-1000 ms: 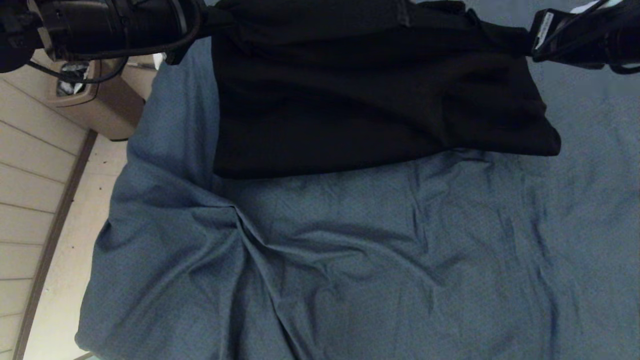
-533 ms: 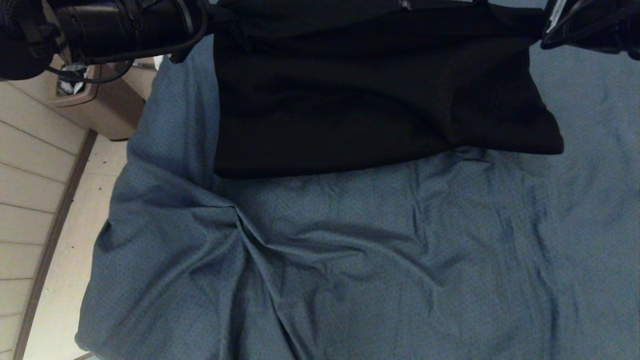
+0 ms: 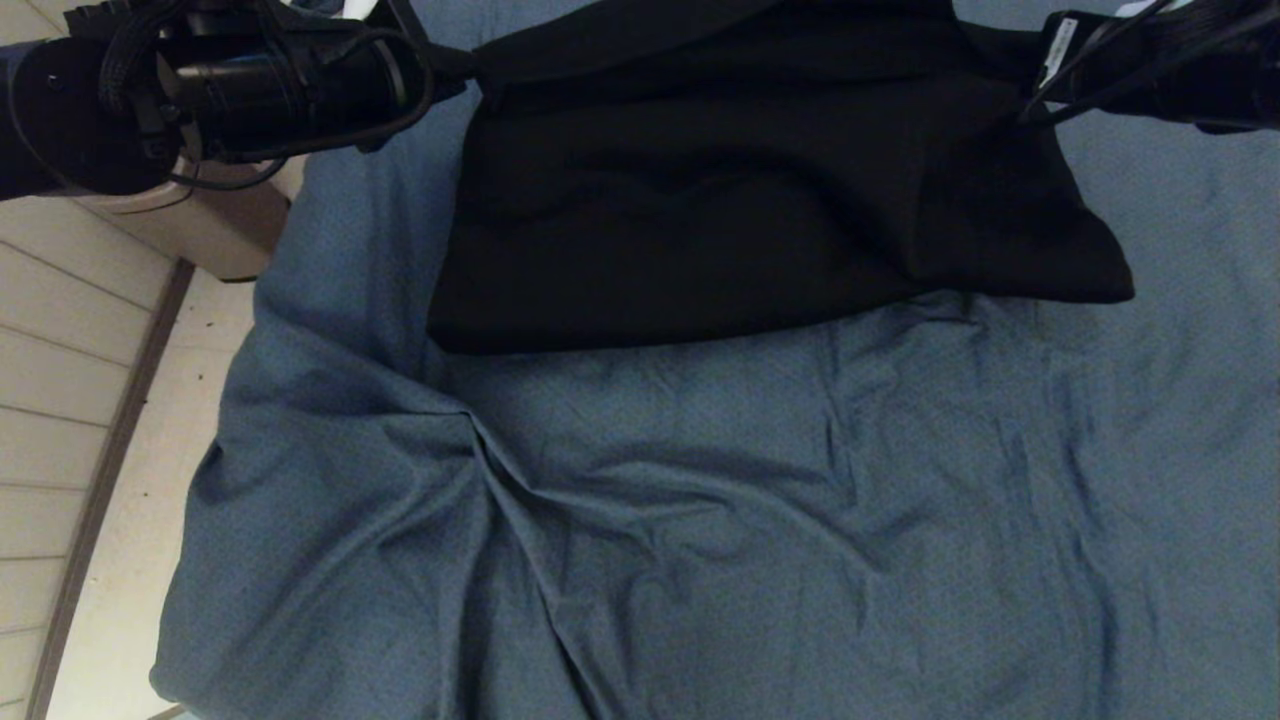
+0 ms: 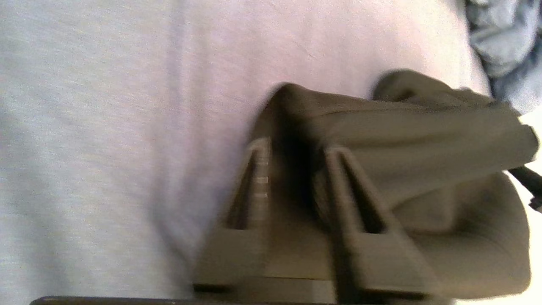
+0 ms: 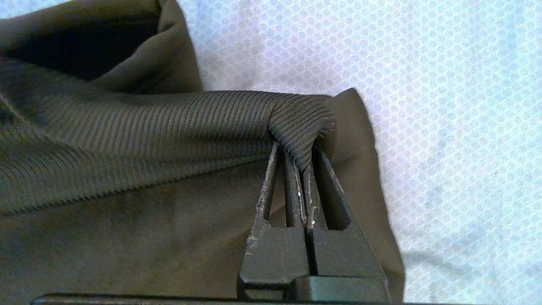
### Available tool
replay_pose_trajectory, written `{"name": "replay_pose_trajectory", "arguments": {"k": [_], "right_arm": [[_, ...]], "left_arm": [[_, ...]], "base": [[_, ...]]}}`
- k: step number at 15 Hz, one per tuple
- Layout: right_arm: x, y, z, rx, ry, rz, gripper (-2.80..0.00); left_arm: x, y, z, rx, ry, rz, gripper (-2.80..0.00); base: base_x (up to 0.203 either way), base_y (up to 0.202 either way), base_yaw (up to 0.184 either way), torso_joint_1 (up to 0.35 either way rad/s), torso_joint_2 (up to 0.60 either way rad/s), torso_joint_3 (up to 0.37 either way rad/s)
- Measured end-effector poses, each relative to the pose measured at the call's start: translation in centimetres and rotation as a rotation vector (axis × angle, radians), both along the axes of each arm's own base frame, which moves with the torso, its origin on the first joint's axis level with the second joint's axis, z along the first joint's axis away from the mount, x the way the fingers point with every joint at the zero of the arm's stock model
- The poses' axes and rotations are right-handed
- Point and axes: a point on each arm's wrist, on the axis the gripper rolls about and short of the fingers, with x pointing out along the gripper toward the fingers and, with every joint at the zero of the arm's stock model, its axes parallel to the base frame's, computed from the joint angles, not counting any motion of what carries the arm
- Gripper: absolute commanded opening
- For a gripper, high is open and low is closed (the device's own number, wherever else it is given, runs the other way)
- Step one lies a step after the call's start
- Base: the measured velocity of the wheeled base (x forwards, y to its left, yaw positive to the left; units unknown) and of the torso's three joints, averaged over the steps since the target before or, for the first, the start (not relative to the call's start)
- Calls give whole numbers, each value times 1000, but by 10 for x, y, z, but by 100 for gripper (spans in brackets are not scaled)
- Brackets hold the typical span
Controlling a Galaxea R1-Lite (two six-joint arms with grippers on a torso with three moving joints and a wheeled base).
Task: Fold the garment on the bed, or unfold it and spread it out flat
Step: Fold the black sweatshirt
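Hoodie held at two corners over the bed

The right hand (image 5: 302,163) is clenched on the ribbed hem of the garment (image 3: 760,200); the left hand (image 4: 292,169) has its fingers parted, cloth lying loose between them. The garment stretches between the two hands, its near edge lying on the bed (image 3: 700,520). Risk, as I judge it: with one corner loose, the fold could sag or skew toward the left hand. No containers hold anything here.
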Motion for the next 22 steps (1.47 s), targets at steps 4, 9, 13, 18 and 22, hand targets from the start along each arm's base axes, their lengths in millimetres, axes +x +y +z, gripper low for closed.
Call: {"name": "replay_pose_trajectory", "arguments": {"k": [4,9,13,18,22], "right_arm": [[-1,1,2,-17,-15,6,-280],[-14,0,13,-16,-52,18,-280],[-17,0,16,-19,-66,9,0],[-18,1,17,-41,-74,18,0],[-36,4,22,-33,-53,32,0]], "left_arm": [[-6,3,6,-5,-16,0,0],[-28,10,16,-1,9,-1,0],[-46,15,9,14,48,-1,0],[-70,23,-1,30,93,0,0],[-82,21,-4,30,105,-23,0]], "base": [[0,0,0,0,0,0],[0,0,0,0,0,0],[0,0,0,0,0,0],[0,0,0,0,0,0],[0,0,0,0,0,0]]}}
